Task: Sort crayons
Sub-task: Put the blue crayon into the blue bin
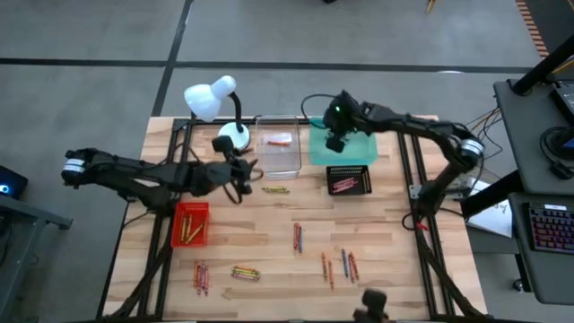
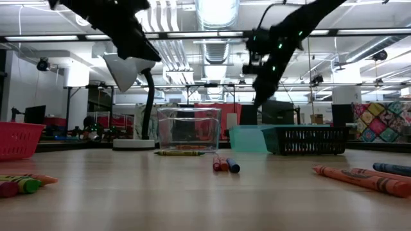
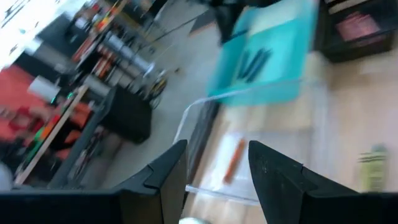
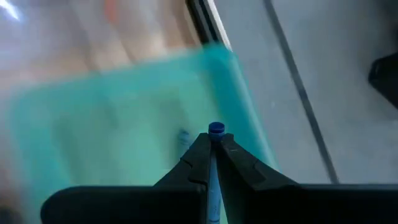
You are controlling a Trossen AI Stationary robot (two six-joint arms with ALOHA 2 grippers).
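A blue crayon (image 4: 214,163) is being pinched between the closed fingers of the right gripper (image 1: 335,142), its tip poking out just past the fingertips, and it is being held above the teal tray (image 1: 363,149) at the table's far side. In the left wrist view, dark crayons (image 3: 254,63) are being shown lying inside that teal tray. The left gripper (image 1: 240,175) is being held with its fingers parted and nothing between them, just beside the clear tray (image 1: 279,154), in which an orange crayon (image 1: 278,139) is lying. A few greenish crayons (image 1: 275,189) are lying on the table near the left gripper, on its near side. The remaining loose crayons (image 1: 298,237) are being left in small groups across the near half of the table, well apart from both grippers. Yellow ones (image 1: 190,230) are being kept in the red tray (image 1: 190,212), near the left arm.
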